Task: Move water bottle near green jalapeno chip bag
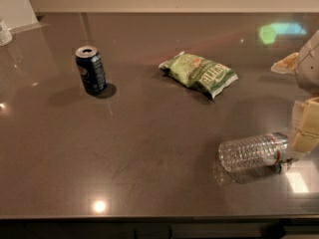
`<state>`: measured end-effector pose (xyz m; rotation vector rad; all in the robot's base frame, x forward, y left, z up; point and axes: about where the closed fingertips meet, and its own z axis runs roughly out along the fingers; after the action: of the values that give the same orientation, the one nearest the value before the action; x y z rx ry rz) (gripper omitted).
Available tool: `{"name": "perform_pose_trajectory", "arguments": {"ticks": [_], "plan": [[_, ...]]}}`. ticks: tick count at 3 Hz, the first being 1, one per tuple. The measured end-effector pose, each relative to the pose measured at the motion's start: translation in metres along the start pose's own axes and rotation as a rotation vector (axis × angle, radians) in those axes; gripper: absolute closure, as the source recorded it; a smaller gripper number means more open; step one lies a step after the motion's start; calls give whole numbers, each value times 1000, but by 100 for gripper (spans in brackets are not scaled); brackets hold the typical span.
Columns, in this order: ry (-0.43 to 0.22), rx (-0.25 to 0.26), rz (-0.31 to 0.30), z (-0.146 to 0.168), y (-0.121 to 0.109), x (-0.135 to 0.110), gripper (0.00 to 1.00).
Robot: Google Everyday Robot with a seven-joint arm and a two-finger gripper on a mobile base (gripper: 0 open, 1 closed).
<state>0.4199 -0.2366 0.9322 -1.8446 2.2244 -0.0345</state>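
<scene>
The water bottle (253, 152) is clear and ribbed and lies on its side on the dark countertop at the front right, its red-and-white label band toward the right. My gripper (304, 131) hangs at the right edge of the view, over the bottle's cap end, which it partly hides. The green jalapeno chip bag (198, 74) lies flat near the middle, well behind and to the left of the bottle.
A dark blue soda can (90, 69) stands upright at the left. A white container (4, 32) shows at the far left edge. The counter's front edge (149, 217) runs along the bottom. A wall borders the back.
</scene>
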Motion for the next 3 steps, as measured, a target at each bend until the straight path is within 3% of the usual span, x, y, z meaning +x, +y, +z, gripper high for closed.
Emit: {"name": "perform_pose_trajectory", "arguments": {"ticks": [2, 3], "plan": [[10, -32, -118, 34, 22, 13, 0], [18, -61, -143, 48, 27, 16, 0]]}}
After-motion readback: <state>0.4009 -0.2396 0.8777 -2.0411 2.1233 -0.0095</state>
